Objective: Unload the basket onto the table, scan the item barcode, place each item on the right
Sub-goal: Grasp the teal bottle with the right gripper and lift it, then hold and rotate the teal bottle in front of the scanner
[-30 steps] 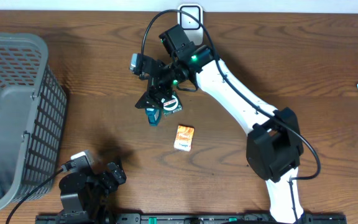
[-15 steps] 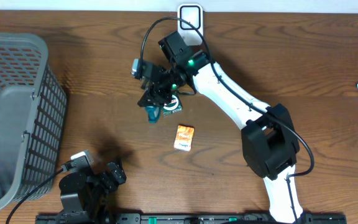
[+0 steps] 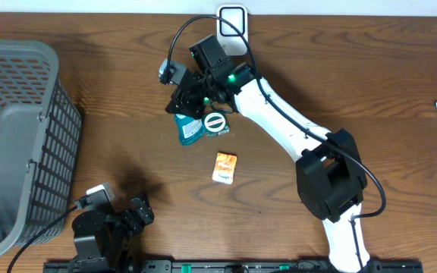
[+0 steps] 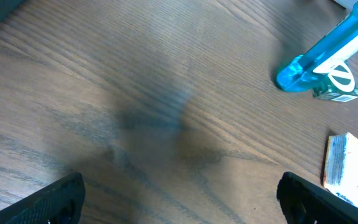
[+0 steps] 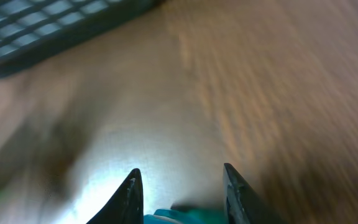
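Right claw is gripping the teal pack: in the wrist view its fingers are standing either side of a teal edge at the bottom of the picture, and they look to be pinching it, though blur is hiding the exact contact. The pack is sitting at the table's middle, toward the far side, directly beneath that claw, so there is no gap left to close. Its long axis is running from the claw toward the near edge of the table, with a green-and-white label end lying just beside it on the robot's right. The white block, probably the scanner, is sitting at the far edge just behind the right wrist. The coming move is therefore looking like a short carry away from the robot, with the pack turning so its barcode faces that block. I am not seeing a barcode in any view. The left claw is hanging wide open and empty over bare wood near the robot's base, well apart from the pack, so the right arm is plainly the nearer one. An orange packet is lying on the near side of the pack, out of the path, and the grey basket is standing well off to the left.
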Robot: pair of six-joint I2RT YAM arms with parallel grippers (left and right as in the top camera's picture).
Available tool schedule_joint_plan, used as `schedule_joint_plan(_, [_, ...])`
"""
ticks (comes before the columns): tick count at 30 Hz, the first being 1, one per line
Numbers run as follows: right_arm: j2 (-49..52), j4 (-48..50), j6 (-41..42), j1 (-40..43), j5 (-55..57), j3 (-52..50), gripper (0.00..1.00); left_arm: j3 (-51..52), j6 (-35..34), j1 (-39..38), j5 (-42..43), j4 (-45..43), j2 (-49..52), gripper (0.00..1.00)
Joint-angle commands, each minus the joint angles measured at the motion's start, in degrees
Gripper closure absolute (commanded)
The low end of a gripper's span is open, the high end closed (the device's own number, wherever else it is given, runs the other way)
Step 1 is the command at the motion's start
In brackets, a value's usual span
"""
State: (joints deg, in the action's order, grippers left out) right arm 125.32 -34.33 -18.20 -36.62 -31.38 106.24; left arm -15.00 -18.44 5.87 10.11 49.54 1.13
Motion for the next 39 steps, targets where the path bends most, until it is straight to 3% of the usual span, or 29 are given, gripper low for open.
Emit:
schedule_joint_plan(1, [0.3,0.2,9.4,0.0,16.7,-1.2,0.92,0.8,0.1,-0.2,-0.5,1.9,-0.2,0.02])
schedule_joint_plan(9, [-0.6,4.4,25.3,-1.4,37.7,-1.3,0.83,0.8,0.1,-0.2,-0.5,1.9,-0.2,0.02])
schedule_joint_plan(12, [-0.5,5.1,34.5,-2.0,43.3,-1.3,0.93,0.8,0.1,-0.2,-0.5,1.9,-0.2,0.02])
schedule_joint_plan(15, [-0.5,7.4,38.2,-2.5,43.5,-1.3,0.97,0.8,0.1,-0.2,-0.5,1.9,-0.2,0.02])
schedule_joint_plan(30, [-1.2,13.9,35.5,-4.6,44.5,-1.3,0.97,0.8,0.1,-0.2,-0.5,1.9,-0.2,0.02])
schedule_joint_plan(39, [-1.2,13.6,35.3,-5.4,44.8,-1.3,0.83,0.8,0.1,-0.2,-0.5,1.9,-0.2,0.02])
